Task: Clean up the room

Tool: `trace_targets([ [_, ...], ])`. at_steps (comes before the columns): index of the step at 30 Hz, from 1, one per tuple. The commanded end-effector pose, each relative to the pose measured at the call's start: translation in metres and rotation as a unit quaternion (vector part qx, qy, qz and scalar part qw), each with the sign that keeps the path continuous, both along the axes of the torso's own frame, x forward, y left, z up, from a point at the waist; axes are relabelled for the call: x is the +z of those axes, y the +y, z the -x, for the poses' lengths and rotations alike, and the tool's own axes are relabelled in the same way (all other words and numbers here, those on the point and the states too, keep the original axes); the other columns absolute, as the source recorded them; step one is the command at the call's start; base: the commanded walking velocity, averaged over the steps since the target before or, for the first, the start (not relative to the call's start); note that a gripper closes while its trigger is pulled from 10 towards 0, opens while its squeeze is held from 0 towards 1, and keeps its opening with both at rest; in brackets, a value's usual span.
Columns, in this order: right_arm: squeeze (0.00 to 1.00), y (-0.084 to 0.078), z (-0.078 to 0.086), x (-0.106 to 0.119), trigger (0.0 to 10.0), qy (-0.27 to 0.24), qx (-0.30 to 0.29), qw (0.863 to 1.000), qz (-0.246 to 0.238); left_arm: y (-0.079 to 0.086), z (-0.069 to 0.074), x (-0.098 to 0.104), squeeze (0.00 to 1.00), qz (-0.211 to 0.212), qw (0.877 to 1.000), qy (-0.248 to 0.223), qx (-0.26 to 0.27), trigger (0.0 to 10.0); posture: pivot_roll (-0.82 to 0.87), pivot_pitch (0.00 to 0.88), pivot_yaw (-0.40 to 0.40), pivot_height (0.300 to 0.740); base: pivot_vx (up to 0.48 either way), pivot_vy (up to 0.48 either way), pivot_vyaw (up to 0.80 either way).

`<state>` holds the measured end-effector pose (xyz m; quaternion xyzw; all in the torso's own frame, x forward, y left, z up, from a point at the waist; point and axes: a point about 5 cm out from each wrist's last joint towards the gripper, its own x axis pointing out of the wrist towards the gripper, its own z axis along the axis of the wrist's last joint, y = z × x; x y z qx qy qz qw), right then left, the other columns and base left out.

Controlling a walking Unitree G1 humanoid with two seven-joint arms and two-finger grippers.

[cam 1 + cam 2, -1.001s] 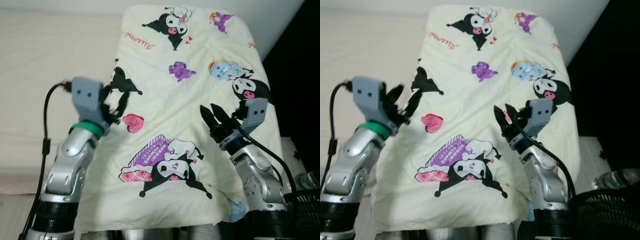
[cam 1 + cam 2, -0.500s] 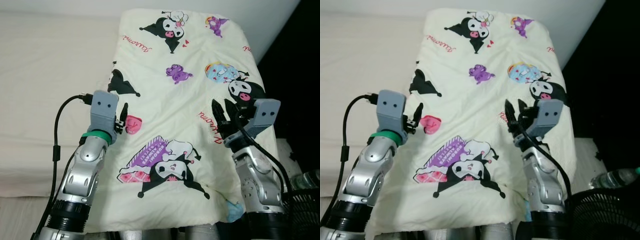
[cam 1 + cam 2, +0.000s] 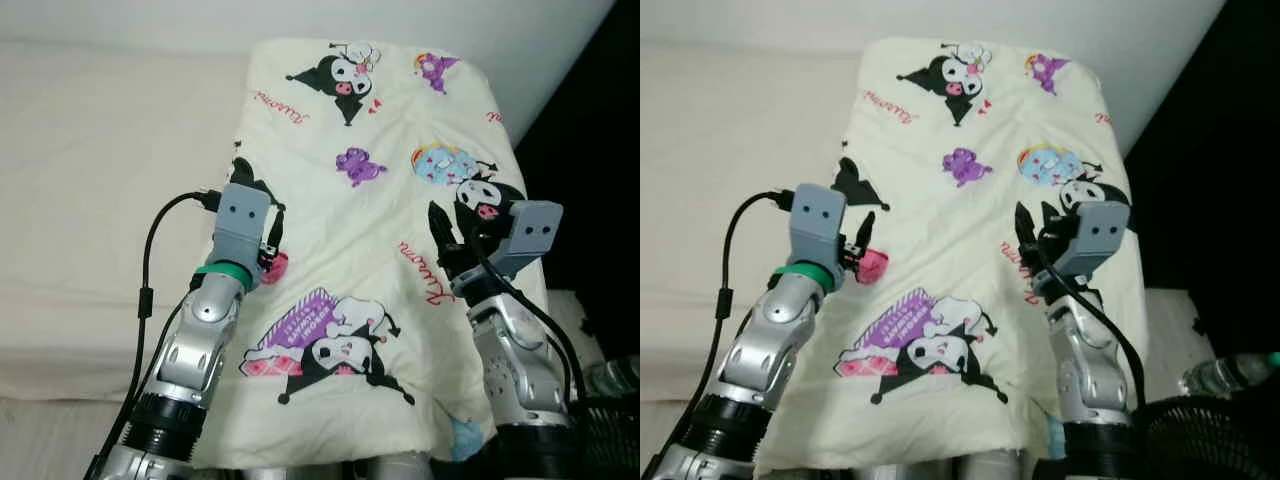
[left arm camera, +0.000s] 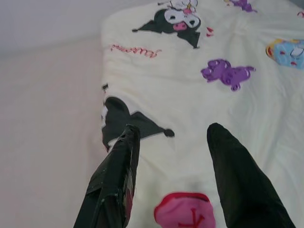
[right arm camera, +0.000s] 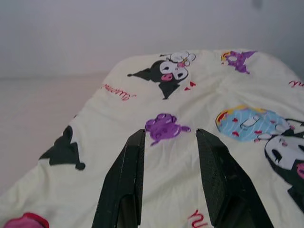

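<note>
Both grippers are over the blanket [image 3: 370, 200] on the bed [image 3: 90, 180]: left gripper [image 4: 173, 137] and right gripper [image 5: 166, 142] hover spread, holding nothing, cloth directly beneath. Smoothing looks done; folding probably comes next.

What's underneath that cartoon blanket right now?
The cartoon blanket lies spread over the cream bed, which shows bare beside it. Whatever is directly beneath is covered. Both the left gripper and right gripper hover open above it.
</note>
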<state>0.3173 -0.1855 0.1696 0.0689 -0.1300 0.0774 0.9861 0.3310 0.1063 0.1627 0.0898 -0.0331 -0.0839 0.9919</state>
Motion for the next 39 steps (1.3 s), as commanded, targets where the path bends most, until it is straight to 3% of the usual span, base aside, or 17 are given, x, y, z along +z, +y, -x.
trace_targets([
  [1,0.0,-0.0064,0.0026,-0.0084,10.0,0.013,-0.015,1.0,0.002,0.0,0.0022,-0.0074,0.0,-0.003,1.0,0.017,-0.001,10.0,-0.14,0.078,0.01,0.668,0.0,0.0,0.0],
  [22,0.0,-0.0064,-0.0002,-0.0096,10.0,0.014,-0.022,1.0,0.002,-0.0052,-0.0015,-0.0058,0.0,0.012,0.999,0.042,-0.017,10.0,-0.14,0.076,0.021,0.738,0.0,0.0,0.0],
  [39,0.0,-0.0075,0.0003,-0.0096,10.0,0.013,-0.028,1.0,0.001,-0.0076,-0.0032,-0.0056,0.0,0.009,0.999,0.044,-0.023,10.0,-0.15,0.071,0.029,0.74,0.0,0.0,0.0],
])
